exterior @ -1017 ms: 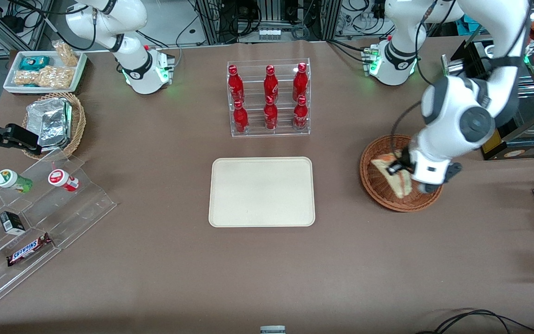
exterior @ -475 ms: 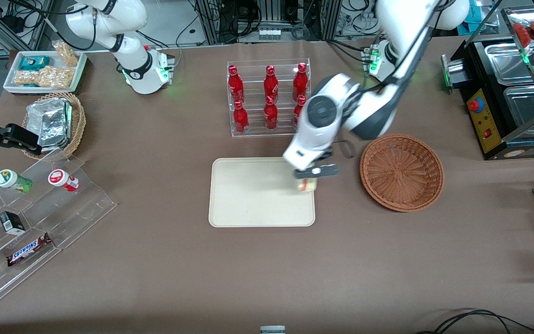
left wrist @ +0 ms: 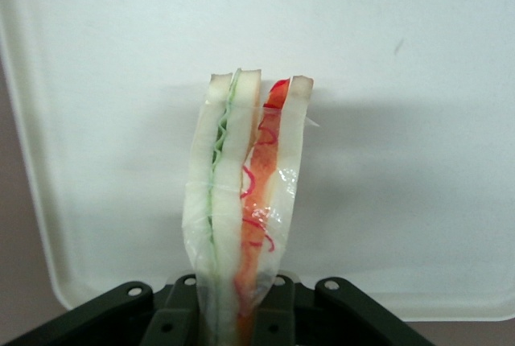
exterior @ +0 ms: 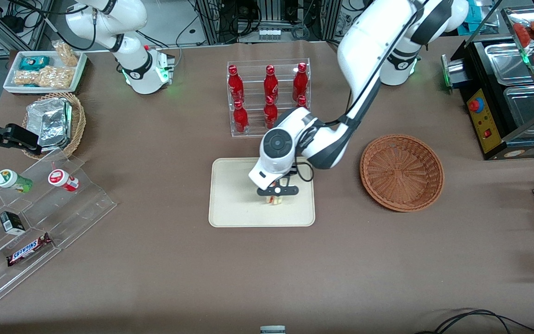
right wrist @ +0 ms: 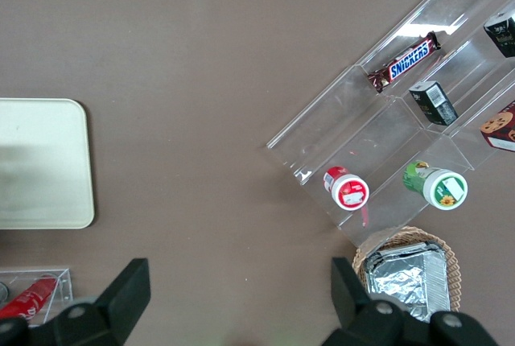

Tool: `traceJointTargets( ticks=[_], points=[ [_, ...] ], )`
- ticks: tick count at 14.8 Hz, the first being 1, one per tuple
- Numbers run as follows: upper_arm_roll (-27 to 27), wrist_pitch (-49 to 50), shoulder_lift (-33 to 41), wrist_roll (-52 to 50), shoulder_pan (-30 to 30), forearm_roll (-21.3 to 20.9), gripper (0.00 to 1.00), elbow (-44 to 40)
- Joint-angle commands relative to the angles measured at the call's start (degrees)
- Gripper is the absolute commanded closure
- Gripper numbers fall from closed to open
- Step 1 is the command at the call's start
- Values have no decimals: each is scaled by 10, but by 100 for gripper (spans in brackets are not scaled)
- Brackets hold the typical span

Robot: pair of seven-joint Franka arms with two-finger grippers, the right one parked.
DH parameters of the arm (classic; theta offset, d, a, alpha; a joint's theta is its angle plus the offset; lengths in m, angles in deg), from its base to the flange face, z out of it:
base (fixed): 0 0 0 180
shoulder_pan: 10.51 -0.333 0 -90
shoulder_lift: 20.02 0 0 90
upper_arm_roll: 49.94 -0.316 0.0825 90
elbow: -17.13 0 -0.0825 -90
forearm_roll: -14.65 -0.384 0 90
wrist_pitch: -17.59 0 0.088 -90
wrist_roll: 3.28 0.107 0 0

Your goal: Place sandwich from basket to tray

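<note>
Now we see the gripper (exterior: 276, 191) over the tray (exterior: 230, 204), fingers pinching one sandwich (left wrist: 241, 209) on edge. We count two baskets, the one toward the working arm's end holding nothing. Six red bottles (exterior: 269, 97) stand in a clear rack, farther from the front camera than the tray.

"SNICKERS" reads on the brown chocolate bar (right wrist: 405, 62).
</note>
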State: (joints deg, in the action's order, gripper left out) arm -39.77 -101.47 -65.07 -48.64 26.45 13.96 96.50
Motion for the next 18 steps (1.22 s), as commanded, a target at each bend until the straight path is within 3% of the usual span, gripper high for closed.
traceJointTargets(
  ticks=[1, 2, 3, 4, 5, 9, 11, 14, 16, 18],
  points=[
    [-9, 15, -44, -30, 28, -19, 80, -57],
    [-9, 14, -52, -36, 27, -26, 71, -63],
    [-9, 13, -59, -47, 27, -34, 43, -72],
    [-11, 12, -62, -66, 27, -35, 25, -76],
    [-11, 12, -61, -81, 24, -39, 0, -77],
    [-37, 29, 3, -100, 20, -57, 0, -73],
    [-65, 112, 67, -91, 19, -53, 0, -67],
    [-116, 162, 157, -55, 19, -14, 0, -10],
    [-179, 182, 230, 26, 19, 33, 0, 52],
    [-238, 245, 270, 97, 20, 51, 0, 69]
  ],
)
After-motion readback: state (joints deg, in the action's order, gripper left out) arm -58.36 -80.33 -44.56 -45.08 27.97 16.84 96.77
